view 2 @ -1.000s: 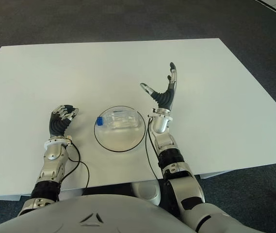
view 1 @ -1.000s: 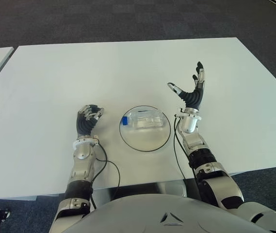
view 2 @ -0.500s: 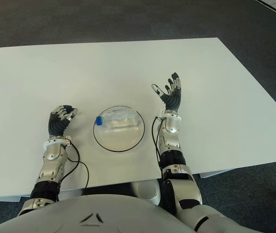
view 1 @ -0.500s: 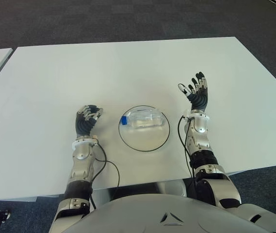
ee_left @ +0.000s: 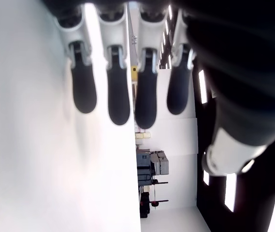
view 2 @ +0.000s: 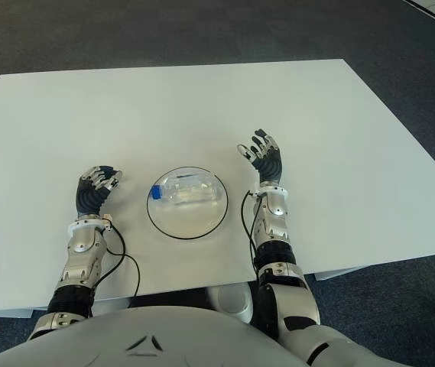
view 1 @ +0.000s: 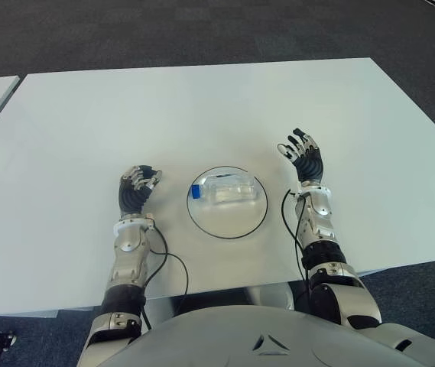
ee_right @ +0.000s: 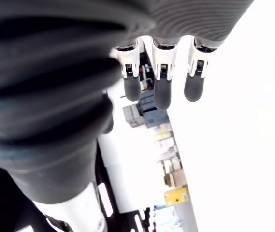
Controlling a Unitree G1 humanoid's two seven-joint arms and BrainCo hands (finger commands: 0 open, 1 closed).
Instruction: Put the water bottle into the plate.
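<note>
The worktop (view 1: 202,107) is smooth, matt white laminate. On it, the plate (view 1: 257,216) looks like clear glass with a thin dark rim. The water bottle (view 1: 228,189) is clear, glossy plastic with a blue plastic cap. Both the left hand (view 1: 137,189) and right hand (view 1: 303,157) have matt black rubbery fingers (ee_left: 118,96) with silvery glossy knuckle joints. The floor (view 1: 202,30) is dark, rough carpet.

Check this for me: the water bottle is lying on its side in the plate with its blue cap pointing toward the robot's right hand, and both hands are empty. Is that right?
Not quite. The water bottle does lie on its side in the plate, but the left eye view shows its blue cap toward the left hand, not the right hand. Both hands are empty, as you said.
</note>
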